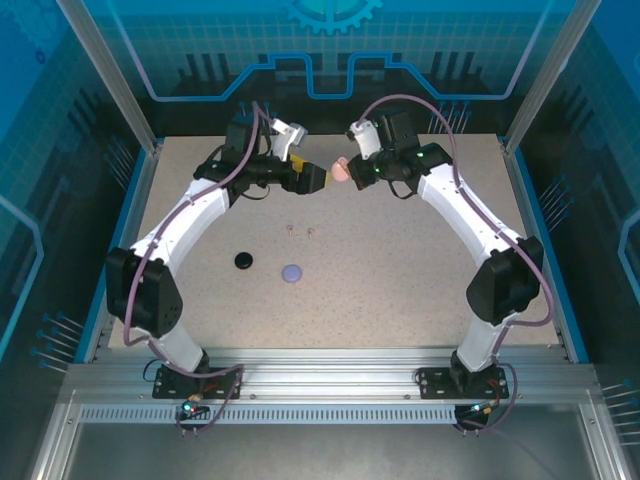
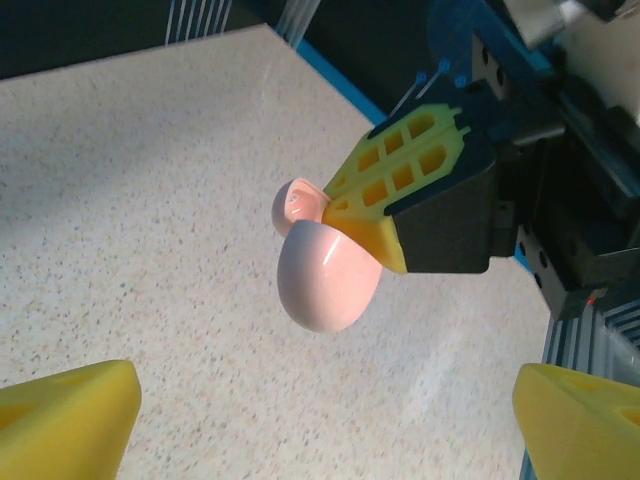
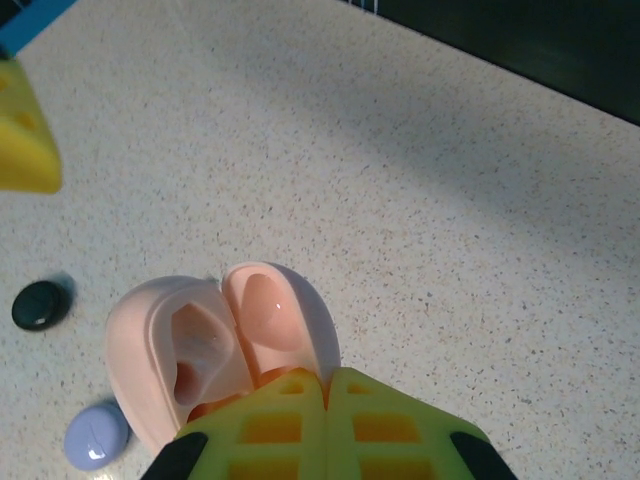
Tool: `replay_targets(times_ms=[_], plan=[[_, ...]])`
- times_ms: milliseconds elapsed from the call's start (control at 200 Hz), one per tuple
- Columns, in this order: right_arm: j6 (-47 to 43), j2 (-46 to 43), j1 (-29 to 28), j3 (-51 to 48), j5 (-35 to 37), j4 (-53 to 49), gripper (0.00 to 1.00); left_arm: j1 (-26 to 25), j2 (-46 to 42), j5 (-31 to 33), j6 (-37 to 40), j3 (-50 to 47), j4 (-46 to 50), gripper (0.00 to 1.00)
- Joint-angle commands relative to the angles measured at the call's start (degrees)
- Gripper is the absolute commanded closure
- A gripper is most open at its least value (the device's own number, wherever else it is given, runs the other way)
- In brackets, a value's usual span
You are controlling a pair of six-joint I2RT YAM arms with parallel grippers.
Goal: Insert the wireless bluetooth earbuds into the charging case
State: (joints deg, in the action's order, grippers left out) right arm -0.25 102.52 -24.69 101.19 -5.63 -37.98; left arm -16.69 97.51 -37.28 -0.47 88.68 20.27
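**While the case hangs open in the air, its buds lie on the table**

Because its yellow fingers are pressed flat together, the right gripper (image 3: 325, 390) can be seen clamping the glossy pale pink clamshell charging case (image 3: 150, 340). It pinches the case at the edge where the two halves meet and holds it clear of the speckled beige table (image 1: 420, 270). Facing it, the left gripper (image 1: 322, 178) has its jaws spread wide and carries nothing.

Nearer the arm bases, two tiny pale pink stemmed earbuds (image 1: 290, 230) lie side by side on the table. Further towards the bases sit a black round case (image 1: 243, 260) and a lilac round case (image 1: 292, 272).

The buds look very light, hard and smooth. They would likely skid or flick away under a clumsy pinch. A gentle grip across the rounded body, leaving the stem free to enter its well, seems safest. The case is stiff but slick, and pushing a bud into it could twist it within the right fingers.

The right wrist view looks straight into the case, showing a moulded well in one half and a shallow hollow in the other. The left wrist view gives the smooth outer shell instead. The overhead camera is where the buds show, though too small to tell their orientation.
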Motion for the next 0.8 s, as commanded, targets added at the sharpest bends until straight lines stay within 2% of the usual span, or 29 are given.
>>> replay_targets(times_ms=[0,295,795], plan=[[-4.42,1.56,0.76,3.16,-4.55,-3.08,1.00,0.51,3.10,-4.11,6.96,5.33,11.17,0.07],[-5.90,2.88,0.96,5.34,-9.07,-4.29,1.00,0.81,8.15,-8.63,10.60,11.65,18.48,0.21],[-4.95,3.38,0.30,3.94,-11.71,-2.55,1.00,0.87,11.64,-12.46,11.19,14.16,19.45,0.34]])
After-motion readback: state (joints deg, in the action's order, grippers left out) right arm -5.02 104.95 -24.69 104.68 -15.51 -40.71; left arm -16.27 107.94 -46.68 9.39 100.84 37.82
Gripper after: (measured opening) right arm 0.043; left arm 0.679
